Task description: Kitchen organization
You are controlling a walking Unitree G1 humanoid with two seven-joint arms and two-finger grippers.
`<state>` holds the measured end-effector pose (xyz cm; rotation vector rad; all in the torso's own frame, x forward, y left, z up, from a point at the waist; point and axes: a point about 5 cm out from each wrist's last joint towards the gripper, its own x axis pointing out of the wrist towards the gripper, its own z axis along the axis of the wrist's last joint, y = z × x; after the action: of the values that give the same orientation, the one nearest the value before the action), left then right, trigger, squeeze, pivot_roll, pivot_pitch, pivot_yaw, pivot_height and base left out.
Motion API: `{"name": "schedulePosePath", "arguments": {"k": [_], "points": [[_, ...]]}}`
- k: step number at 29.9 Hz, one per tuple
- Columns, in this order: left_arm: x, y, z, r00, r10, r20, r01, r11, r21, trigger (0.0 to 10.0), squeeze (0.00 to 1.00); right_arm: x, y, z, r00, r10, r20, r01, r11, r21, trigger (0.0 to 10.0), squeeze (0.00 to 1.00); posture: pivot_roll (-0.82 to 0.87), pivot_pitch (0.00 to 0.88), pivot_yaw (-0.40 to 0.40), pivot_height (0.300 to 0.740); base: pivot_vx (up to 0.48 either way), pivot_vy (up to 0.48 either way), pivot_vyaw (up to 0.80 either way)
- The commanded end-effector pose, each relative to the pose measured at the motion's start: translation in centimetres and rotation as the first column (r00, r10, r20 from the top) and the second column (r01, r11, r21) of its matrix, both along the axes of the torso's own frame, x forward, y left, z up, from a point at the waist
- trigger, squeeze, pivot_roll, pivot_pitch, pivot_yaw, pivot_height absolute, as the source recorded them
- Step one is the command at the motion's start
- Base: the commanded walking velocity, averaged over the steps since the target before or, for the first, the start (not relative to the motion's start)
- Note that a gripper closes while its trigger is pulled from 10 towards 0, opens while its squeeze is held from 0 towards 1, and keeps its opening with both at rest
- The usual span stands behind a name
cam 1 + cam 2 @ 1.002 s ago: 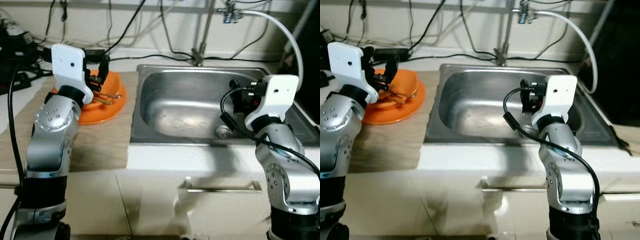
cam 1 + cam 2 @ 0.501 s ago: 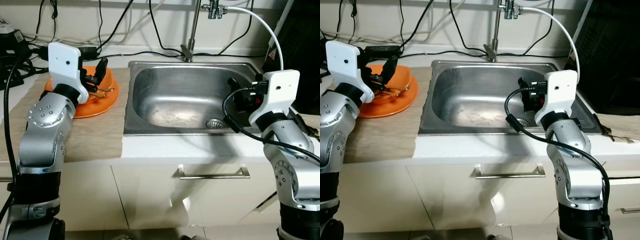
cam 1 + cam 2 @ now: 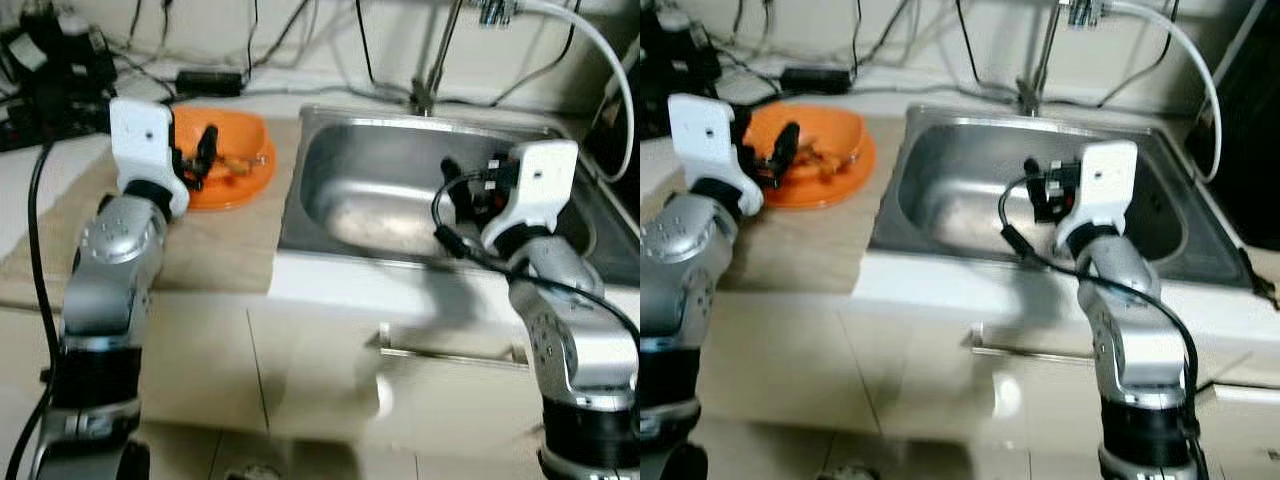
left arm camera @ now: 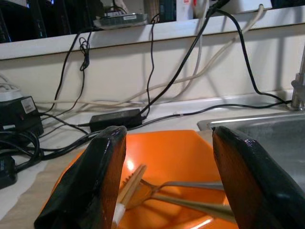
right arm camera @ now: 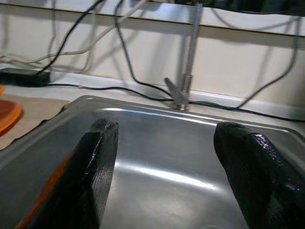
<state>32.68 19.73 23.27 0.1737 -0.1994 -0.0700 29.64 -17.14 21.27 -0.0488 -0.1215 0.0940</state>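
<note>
**Both grippers empty, utensils waiting in the orange bowl**

The orange bowl (image 3: pixel 228 160) sits on the tan mat (image 3: pixel 190 250) on the counter, just beside the far-left corner of the sink (image 3: pixel 400 200). Inside it lie a few utensils (image 4: pixel 171 193): a metal fork or spoon and what look like pale wooden sticks, crossing one another at the bottom. Exactly how many pieces there are is hard to tell.

The left gripper (image 3: pixel 196 158) hovers at the bowl's near rim, pointed into it. Its jaws stand wide apart, holding nothing, with the utensils lying between and beyond the fingers (image 4: pixel 90 191). The right gripper (image 3: pixel 1040 195) is held over the sink basin, also spread wide and empty. Behind everything run a faucet (image 3: pixel 428 70), a white hose (image 3: pixel 590 40) and a tangle of black cables (image 4: pixel 157 67) along the wall.

The likely next step is lifting utensils out of the bowl. The risks: the thin pieces cross, so a pinch may catch one and flick or drag another over the rim; a finger pressing down on the bowl's edge could tip or slide it on the mat; and the head view is blurred, so aim may be off.
</note>
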Motion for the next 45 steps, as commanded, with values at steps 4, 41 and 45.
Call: {"name": "schedulePosePath", "arguments": {"k": [4, 41, 45], "points": [[0.1, -0.1, 0.7, 1.000, -0.010, 0.021, 0.010, 1.000, 0.004, 10.0, 0.00, 0.0, -0.5, 0.0, 0.999, -0.040, 0.004, 0.040, 0.999, 0.031, 10.0, 0.00, 0.01, 0.000, -0.022, 0.740, 0.000, 0.000, 0.00], [-1.0, 1.8, 0.4, 0.959, -0.271, -0.088, 0.284, 0.933, 0.223, 10.0, 0.00, -1.5, 3.8, 0.3, 0.911, 0.411, 0.017, -0.410, 0.911, -0.035, 10.0, 0.00, 0.02, 0.000, -0.025, 0.740, 0.000, 0.000, 0.00], [-0.6, 2.5, 0.9, 0.973, -0.221, -0.071, 0.231, 0.952, 0.202, 10.0, 0.00, -1.1, 3.0, 0.3, 0.933, 0.359, 0.023, -0.358, 0.933, -0.029, 10.0, 0.00, 0.03, 0.000, -0.026, 0.740, 0.000, 0.000, 0.00]]}}
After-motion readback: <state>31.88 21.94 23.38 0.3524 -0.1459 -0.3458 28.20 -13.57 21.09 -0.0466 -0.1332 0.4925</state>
